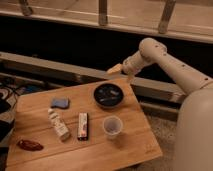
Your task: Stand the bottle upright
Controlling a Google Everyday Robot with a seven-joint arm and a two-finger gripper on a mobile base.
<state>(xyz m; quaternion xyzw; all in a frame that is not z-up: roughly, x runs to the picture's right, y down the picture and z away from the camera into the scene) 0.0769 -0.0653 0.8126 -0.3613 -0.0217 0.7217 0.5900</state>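
A dark red packet [30, 145] lies at the front left corner of the bench [142, 146]. Right of it the white bottle [59, 125] lies on its side, running roughly front to back, left of the middle. A blue sponge [60, 102] sits behind it, apart. A snack bar [83, 126] lies beside the bottle, not touching. A clear cup [112, 126] stands upright, with a black bowl [108, 95] behind it near the far right corner. The gripper [116, 69] hangs at the far edge just beyond the bowl. I cannot tell whether it is apart or together.
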